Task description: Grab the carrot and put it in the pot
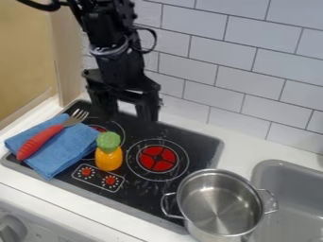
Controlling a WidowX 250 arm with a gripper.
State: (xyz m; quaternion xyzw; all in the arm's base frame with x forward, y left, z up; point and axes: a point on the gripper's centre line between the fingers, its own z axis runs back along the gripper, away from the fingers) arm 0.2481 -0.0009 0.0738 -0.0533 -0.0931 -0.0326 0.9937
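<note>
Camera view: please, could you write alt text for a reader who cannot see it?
An open black gripper hangs above a stove bearing an orange, green-topped carrot. At the image's left, a red-handled fork lies on a blue cloth; at lower right, a steel pot stands beside a grey sink.

The carrot (108, 159) is orange, green-topped; at its nine o'clock, blue cloth (71, 147); three, white-ringed red burner (149, 162); four, silver pot (217, 203).
</note>
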